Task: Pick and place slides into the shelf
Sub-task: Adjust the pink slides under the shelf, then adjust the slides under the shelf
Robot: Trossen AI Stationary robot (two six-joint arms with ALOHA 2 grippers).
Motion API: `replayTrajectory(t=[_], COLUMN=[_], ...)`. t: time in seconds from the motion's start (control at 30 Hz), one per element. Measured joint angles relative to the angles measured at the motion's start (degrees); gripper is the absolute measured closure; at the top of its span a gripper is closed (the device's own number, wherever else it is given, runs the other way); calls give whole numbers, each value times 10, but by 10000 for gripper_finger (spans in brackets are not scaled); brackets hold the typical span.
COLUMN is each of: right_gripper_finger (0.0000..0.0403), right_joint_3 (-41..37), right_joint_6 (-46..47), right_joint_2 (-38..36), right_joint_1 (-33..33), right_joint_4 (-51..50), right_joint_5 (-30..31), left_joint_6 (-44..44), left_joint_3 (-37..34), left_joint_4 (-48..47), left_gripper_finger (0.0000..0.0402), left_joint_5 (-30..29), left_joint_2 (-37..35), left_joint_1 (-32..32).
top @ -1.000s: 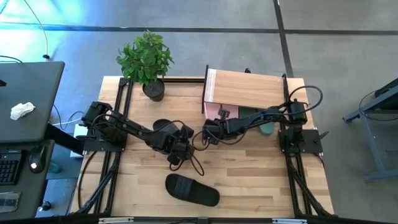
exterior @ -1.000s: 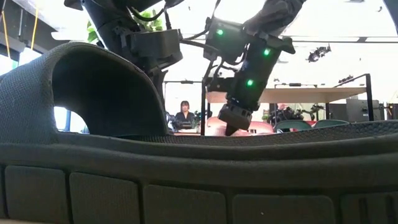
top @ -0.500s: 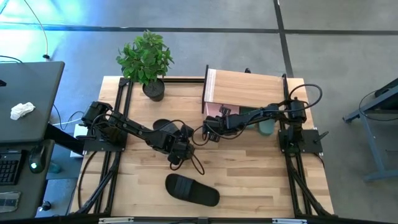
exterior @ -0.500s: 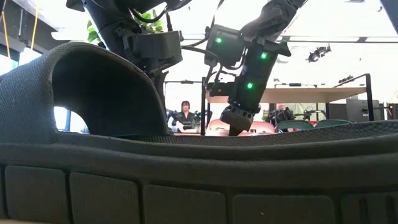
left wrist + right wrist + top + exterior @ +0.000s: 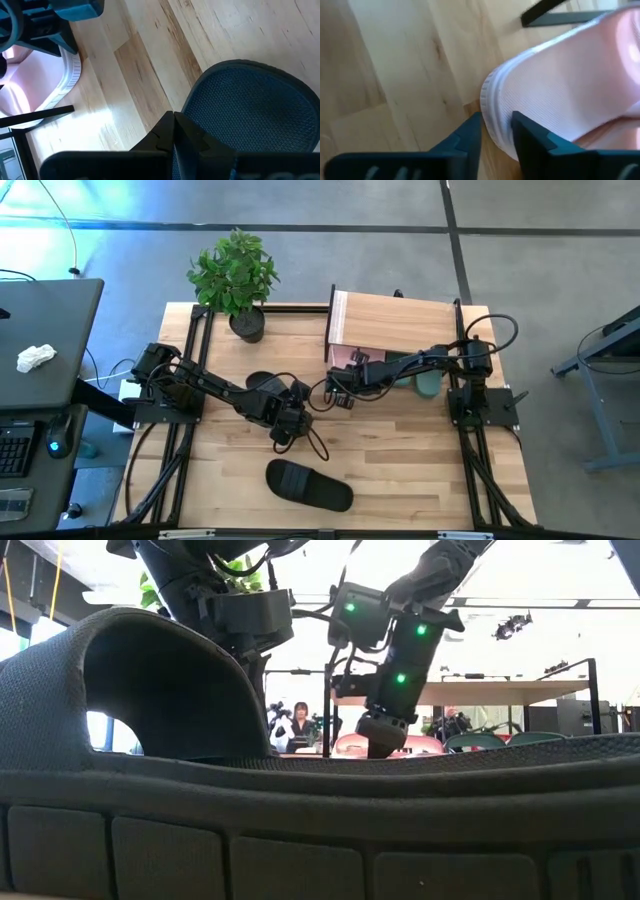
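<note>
The right gripper (image 5: 335,392) is seen just in front of the shelf (image 5: 395,321), its two fingers (image 5: 465,135) set narrowly about the rim of a pale pink slide (image 5: 560,95); the rim lies between them, and a firm grip cannot be told apart from a loose one. That pink slide (image 5: 348,361) reaches from the gripper back under the shelf board. A second pink slide cannot be counted with certainty from above. Farther along the right arm, under the same board, two teal green slides are seen in part.

The left gripper (image 5: 283,432) is held over the middle of the counter (image 5: 420,470), beside the right gripper, with its fingers (image 5: 175,137) closed together at the edge of a black slide (image 5: 255,115). In the high view that black slide (image 5: 262,383) shows just behind the left gripper, half covered by the arm. A second black slide (image 5: 309,485) lies apart, nearer the front edge of the counter, and fills the low view (image 5: 300,810).

In all, two black slides, at least one pink slide and two teal slides are clearly counted. One potted plant (image 5: 236,278) stands at the back of the counter, away from both grippers.
</note>
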Motion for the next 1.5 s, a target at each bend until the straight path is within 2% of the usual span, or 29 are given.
replayTrajectory(t=[0.3, 0.5, 0.87, 1.2, 1.3, 1.5], right_gripper_finger=[229, 206, 206, 209, 224, 289], right_joint_3=[0, 0, 0, 0, 0, 0], right_joint_6=[-8, -20, -21, 13, 36, 136], right_joint_2=[0, 0, -11, -59, -87, -151], right_joint_1=[2, 17, 43, 87, 115, 166], right_joint_4=[10, 6, -12, -93, -148, -285], right_joint_5=[1, 32, 84, 70, 43, -71], left_joint_6=[0, 0, 0, 0, 0, 0], left_joint_3=[0, 0, 0, 0, 0, 0], left_joint_4=[0, 0, 0, -5, -5, -5], left_gripper_finger=[401, 401, 401, 401, 401, 401], left_joint_5=[5, 18, 23, 24, 24, 35], left_joint_2=[0, 0, 0, 0, 0, 0], left_joint_1=[0, 0, 0, 0, 0, 0])
